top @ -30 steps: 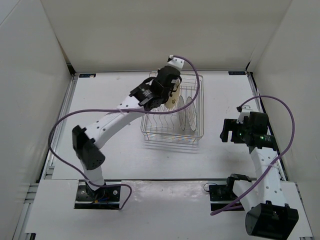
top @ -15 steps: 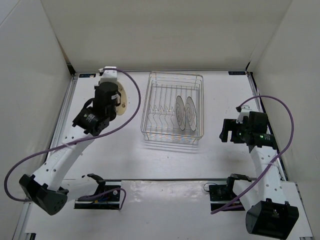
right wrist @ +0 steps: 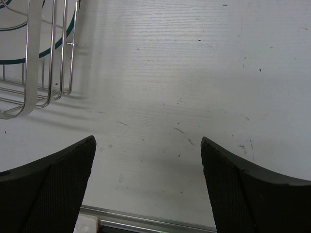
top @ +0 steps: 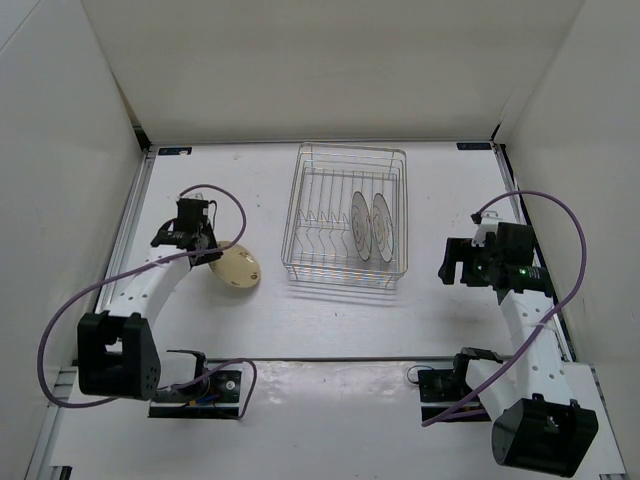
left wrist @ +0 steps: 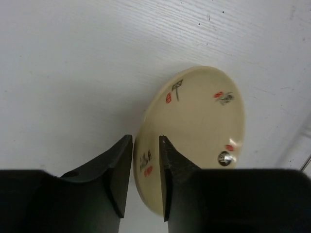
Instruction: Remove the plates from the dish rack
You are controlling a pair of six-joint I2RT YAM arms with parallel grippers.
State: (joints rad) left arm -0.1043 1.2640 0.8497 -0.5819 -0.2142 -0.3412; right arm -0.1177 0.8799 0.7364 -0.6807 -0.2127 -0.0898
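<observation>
The dish rack [top: 345,262] stands at the table's middle back. Two white plates [top: 360,227] [top: 381,226] stand upright in its right half. The tan plate [top: 238,269] is outside the rack, to its left, tilted low over the table. My left gripper [top: 214,253] is opening around that plate's rim. In the left wrist view the gripper [left wrist: 144,150] has one finger on each side of the plate [left wrist: 199,116]. My right gripper [top: 450,265] is open and empty over bare table right of the rack, and its fingers [right wrist: 63,174] show wide apart in its wrist view.
White walls enclose the table on the left, back and right. The rack's corner [right wrist: 39,58] shows at the upper left of the right wrist view. A metal rail [right wrist: 146,224] runs along the table's near edge. Purple cables loop from both arms.
My left arm has carried the tan plate out of the rack, swung left, then come down and back to the table left of the rack. The right arm has not moved.
</observation>
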